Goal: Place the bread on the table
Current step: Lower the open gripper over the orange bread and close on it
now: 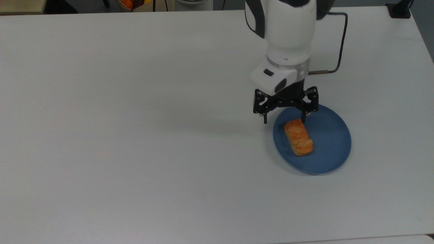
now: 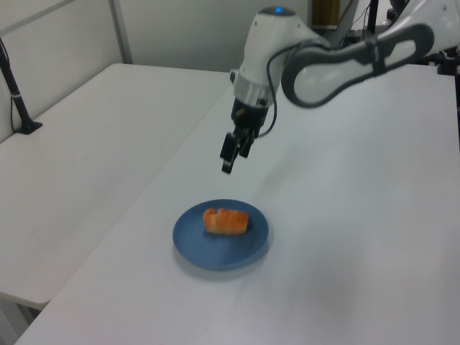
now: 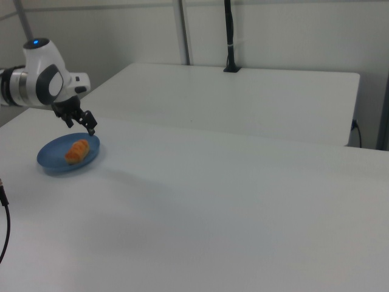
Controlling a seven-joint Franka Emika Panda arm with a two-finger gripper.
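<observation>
- The gripper (image 1: pixel 284 118), fingers spread wide and empty, hangs above the blue plate (image 1: pixel 330 142) edge;
- the bread (image 1: pixel 298 137) lies just beyond its fingertips, untouched.
</observation>
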